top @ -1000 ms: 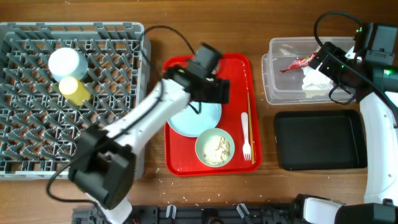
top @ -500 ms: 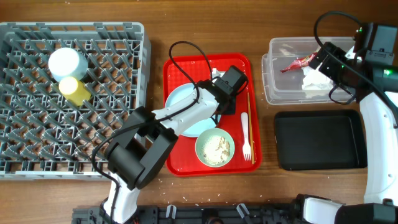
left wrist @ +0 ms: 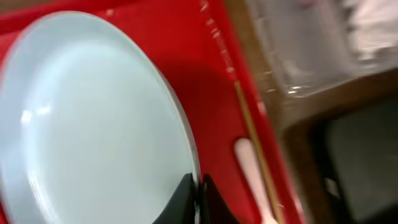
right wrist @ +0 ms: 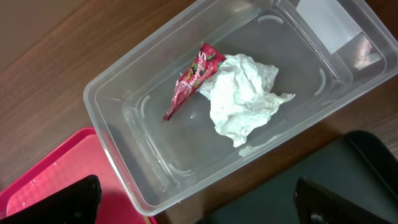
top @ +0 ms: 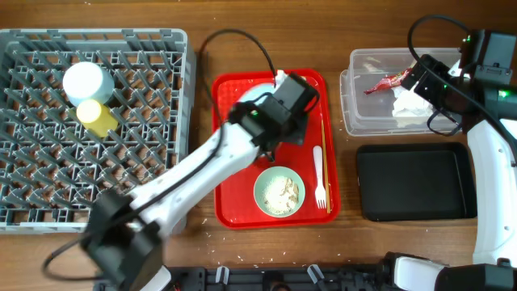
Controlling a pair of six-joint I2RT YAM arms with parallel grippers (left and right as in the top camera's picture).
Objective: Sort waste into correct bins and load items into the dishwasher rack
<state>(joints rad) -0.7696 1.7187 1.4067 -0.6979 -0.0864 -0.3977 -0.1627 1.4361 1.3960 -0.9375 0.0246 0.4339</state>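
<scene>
**Overhead and wrist views: plate (left wrist: 93, 118) pinched at its rim by the left hand (left wrist: 196, 194)**

Plate: held above the red tray (left wrist: 186, 37). In the left wrist view it fills the left of the frame. In the overhead view it is largely covered by the left arm (top: 202, 158). Whether it lies flat or is tilted cannot be told.

Left hand: the two dark fingers are drawn nearly together, with the plate's right-hand rim nipped between them.

Chopsticks (top: 323, 158): the long axis is laid along the tray's right edge, far to near. The fork (top: 320, 179) is just beside them and parallel, tines toward the near edge.

Bowl (top: 259, 192): near part of the tray, with rice scraps (top: 281, 194) inside.

Right hand (right wrist: 194, 202): fingers spread wide, nothing held, hovering over the clear tub (right wrist: 152, 155).

Tub contents: the red wrapper (right wrist: 194, 79) lies diagonally, narrow end toward lower left in the right wrist view. It is touched by the crumpled napkin (right wrist: 244, 102).

Black tray (top: 416, 182): just beside the tub, on its near side.

Rack (top: 48, 178): at the left of the tabletop (top: 202, 48). The yellow cup (top: 97, 118) is recorded on it, long axis slanted far-left to near-right.
</scene>
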